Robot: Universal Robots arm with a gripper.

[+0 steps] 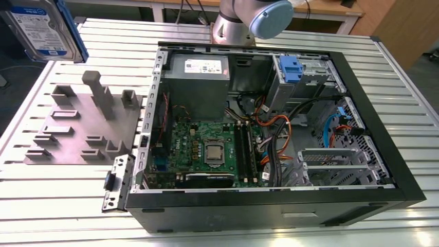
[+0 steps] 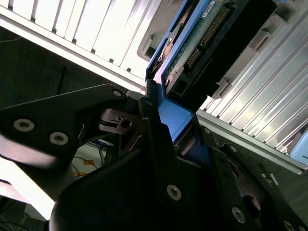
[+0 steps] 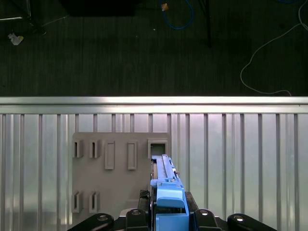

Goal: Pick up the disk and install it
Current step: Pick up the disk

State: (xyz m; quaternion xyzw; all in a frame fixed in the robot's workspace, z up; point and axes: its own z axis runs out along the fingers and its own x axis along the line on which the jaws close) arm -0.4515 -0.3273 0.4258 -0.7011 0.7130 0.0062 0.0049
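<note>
Exterior view: the disk [image 1: 42, 28] hangs aloft, well apart from the open computer case [image 1: 274, 206]. Second wrist view: the gripper [image 2: 171, 120] is clamped on its blue bracket, with the disk jutting past the fingertips. First wrist view: a grey fixture plate [image 3: 110, 183] lies beyond the disk. Pick-up looks done; installing is not.

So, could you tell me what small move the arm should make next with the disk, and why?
Probably carry it toward the exterior view's right, toward the open computer case: the gripper holds the disk by its blue bracket, lifted clear of the grey fixture plate.
</note>
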